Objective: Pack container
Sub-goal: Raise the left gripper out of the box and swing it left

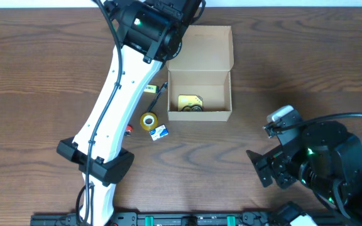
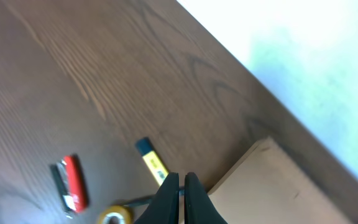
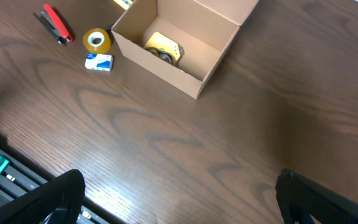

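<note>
The container (image 1: pixel 200 115), a tan cardboard box, stands open at mid-table with its lid flap (image 1: pixel 201 47) folded back. A yellow item (image 1: pixel 190 103) lies inside it, also visible in the right wrist view as the yellow item (image 3: pixel 162 48) in the container (image 3: pixel 160 68). My left gripper (image 2: pixel 181 178) is shut with nothing between its fingers, above the table beside the box's flap (image 2: pixel 278 186). In the overhead view its jaws are hidden under the arm. My right gripper (image 3: pixel 179 193) stands wide open and empty, high above bare wood, well to the near right of the box.
Left of the box lie a yellow tape roll (image 1: pixel 148 121), a small blue-and-white item (image 1: pixel 160 132), a red-and-black tool (image 3: pixel 55 23) and a yellow-and-black stick (image 2: pixel 152 160). The left arm (image 1: pixel 115 94) crosses the table diagonally. The table's far edge (image 2: pixel 229 56) is close to the left gripper.
</note>
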Controlling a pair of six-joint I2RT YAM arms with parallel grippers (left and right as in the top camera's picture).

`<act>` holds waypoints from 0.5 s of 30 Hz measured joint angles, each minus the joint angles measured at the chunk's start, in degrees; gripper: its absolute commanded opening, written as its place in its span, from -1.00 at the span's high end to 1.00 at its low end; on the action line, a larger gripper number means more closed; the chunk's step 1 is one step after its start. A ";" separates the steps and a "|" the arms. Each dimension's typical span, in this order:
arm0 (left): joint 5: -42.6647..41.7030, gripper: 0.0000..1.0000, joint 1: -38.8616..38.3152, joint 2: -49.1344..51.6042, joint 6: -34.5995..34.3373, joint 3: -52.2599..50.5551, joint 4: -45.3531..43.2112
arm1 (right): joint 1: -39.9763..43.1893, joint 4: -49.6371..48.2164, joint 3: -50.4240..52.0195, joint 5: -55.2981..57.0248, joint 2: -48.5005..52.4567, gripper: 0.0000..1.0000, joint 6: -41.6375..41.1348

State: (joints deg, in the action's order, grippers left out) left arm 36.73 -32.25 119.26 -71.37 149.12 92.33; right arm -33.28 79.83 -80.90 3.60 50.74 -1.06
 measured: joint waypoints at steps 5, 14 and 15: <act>0.66 0.88 0.11 0.13 -10.25 0.00 0.00 | 0.00 -0.02 0.00 0.00 0.00 -0.98 0.00; -0.04 0.88 0.17 0.22 -27.15 0.00 -0.02 | 0.00 -0.02 0.00 0.00 0.00 -0.99 0.00; -0.87 0.88 0.17 0.22 -29.55 0.00 -0.02 | 0.00 -0.02 0.00 -0.02 0.00 -0.98 0.00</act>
State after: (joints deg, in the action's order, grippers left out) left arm 35.86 -32.08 119.48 -100.92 149.12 92.31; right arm -33.28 79.81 -80.90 3.57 50.74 -1.06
